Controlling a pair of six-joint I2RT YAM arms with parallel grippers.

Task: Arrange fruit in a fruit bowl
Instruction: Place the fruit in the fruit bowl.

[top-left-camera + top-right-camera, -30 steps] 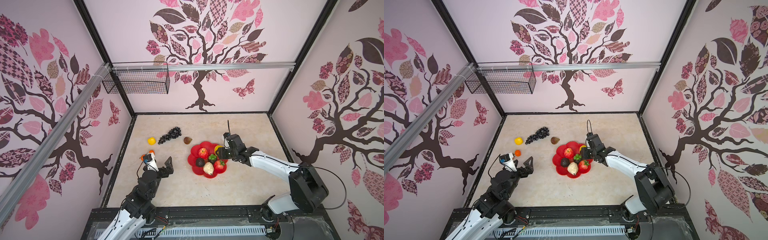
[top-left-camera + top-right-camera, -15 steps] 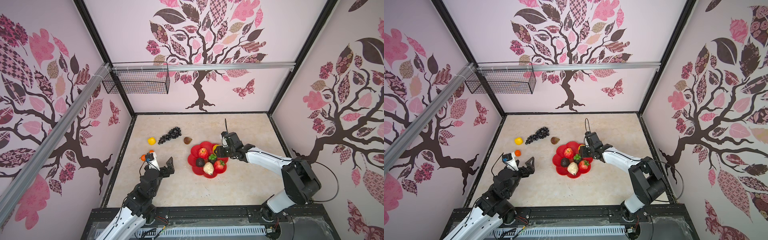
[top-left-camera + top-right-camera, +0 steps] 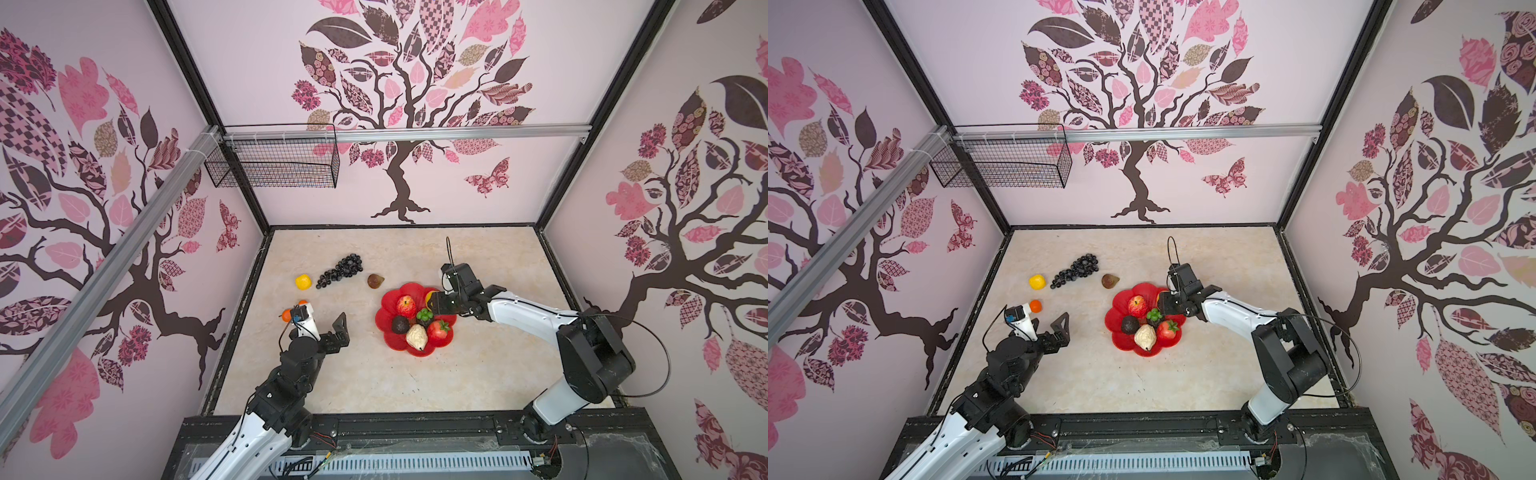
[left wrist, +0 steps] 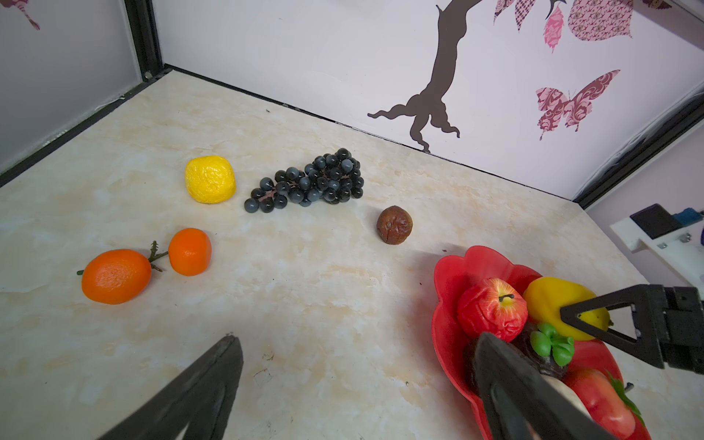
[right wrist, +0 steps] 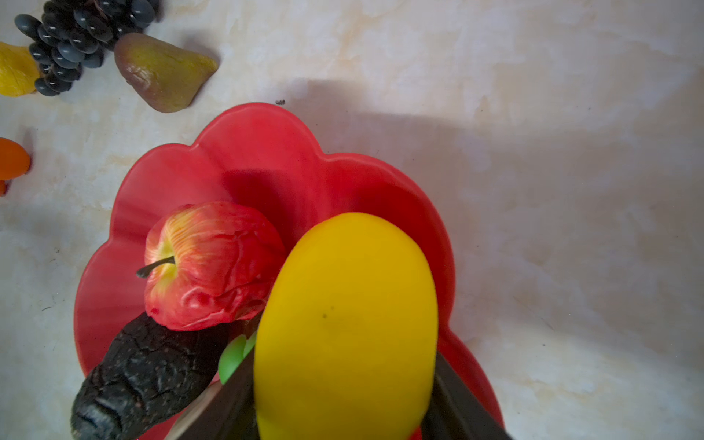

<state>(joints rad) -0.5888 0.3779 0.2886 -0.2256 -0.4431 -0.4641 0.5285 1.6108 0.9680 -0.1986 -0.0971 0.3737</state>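
Observation:
The red petalled fruit bowl (image 3: 409, 289) holds a red apple (image 3: 406, 306), a dark avocado (image 3: 400, 324), a cream pear (image 3: 417, 336) and a tomato (image 3: 438, 329). My right gripper (image 3: 434, 303) is shut on a yellow mango (image 5: 346, 324), which hangs over the bowl's far right part beside the apple (image 5: 213, 263). On the table to the left lie black grapes (image 3: 340, 270), a lemon (image 3: 303, 281), a brown fig (image 3: 375, 281) and two oranges (image 4: 116, 276). My left gripper (image 4: 356, 339) is wide open over bare table, left of the bowl (image 4: 445, 304).
A black wire basket (image 3: 274, 168) hangs on the back wall at the upper left. Patterned walls close the table on three sides. The oranges sit near the left wall, just beyond my left gripper.
My right gripper has shifted slightly left and farther over the bowl with the mango. The left arm has barely moved.

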